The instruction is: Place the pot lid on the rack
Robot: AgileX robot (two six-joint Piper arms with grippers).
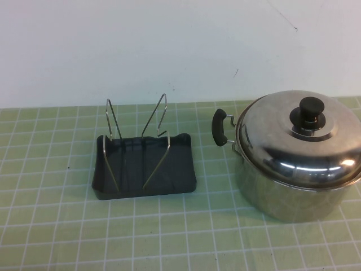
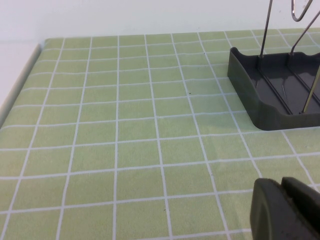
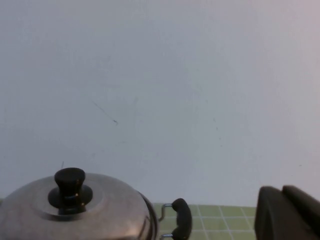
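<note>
The rack stands left of the pot — apart; the pot lid apparently sits on the pot.

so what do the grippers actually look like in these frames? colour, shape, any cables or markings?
Little shows. The left gripper appears in its wrist view only as two dark grey-green, matte, rounded blocks pressed side by side, above the green checked cloth. The right gripper looks the same: dark, rounded-edged blocks near the pot lid. No cables, markings or arm links visible; neither arm appears in the high view.

Mirror-shiny steel pot lid with black knob; glossy dark grey plastic rack with thin wire uprights; matt green checked cloth on desk.
</note>
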